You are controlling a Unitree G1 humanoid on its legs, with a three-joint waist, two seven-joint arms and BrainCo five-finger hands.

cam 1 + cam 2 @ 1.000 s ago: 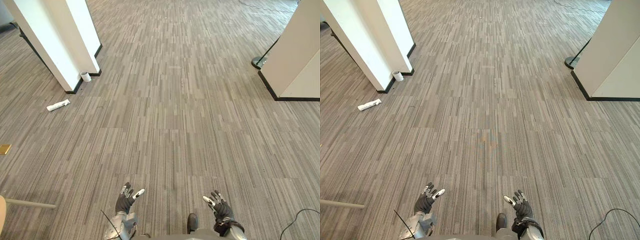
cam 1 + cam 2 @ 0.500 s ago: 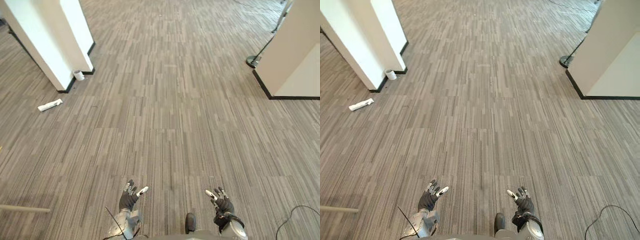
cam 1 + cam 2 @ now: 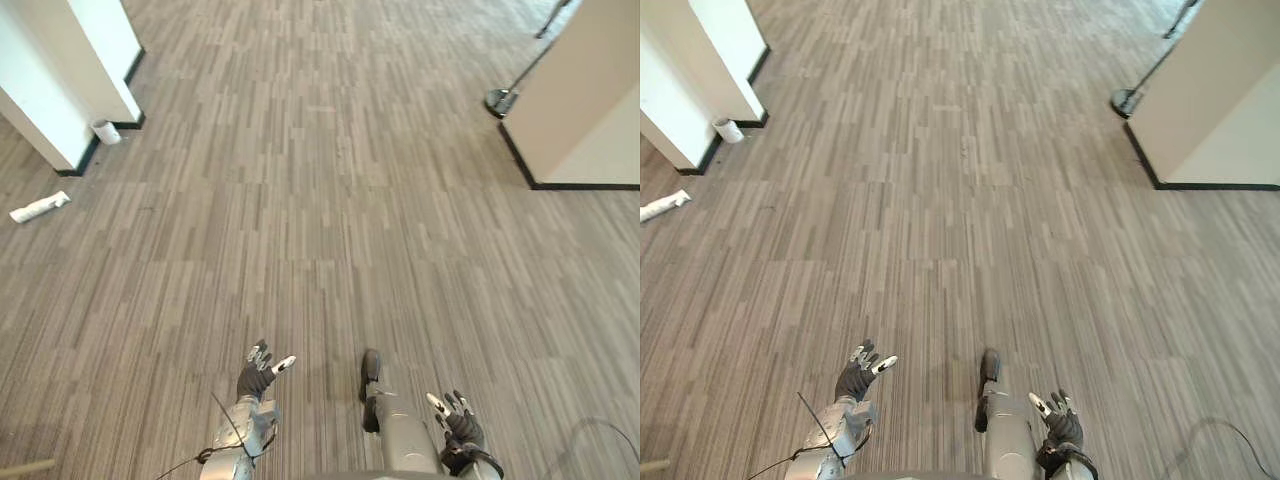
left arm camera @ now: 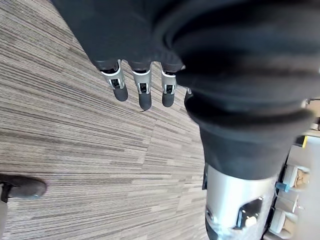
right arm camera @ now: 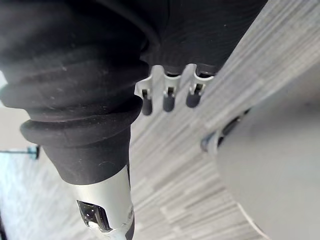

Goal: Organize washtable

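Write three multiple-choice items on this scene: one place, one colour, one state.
1. Where is the white tube? A on a table; B on the floor near the pillar; C in a basket.
2. The small cup at the pillar's base is: A red; B black; C white.
3. The left hand and right hand are: A open, empty; B shut on cloth; C shut on a handle.
B: it lies flat on the floor. C: white like the pillar. A: fingers spread, nothing held.
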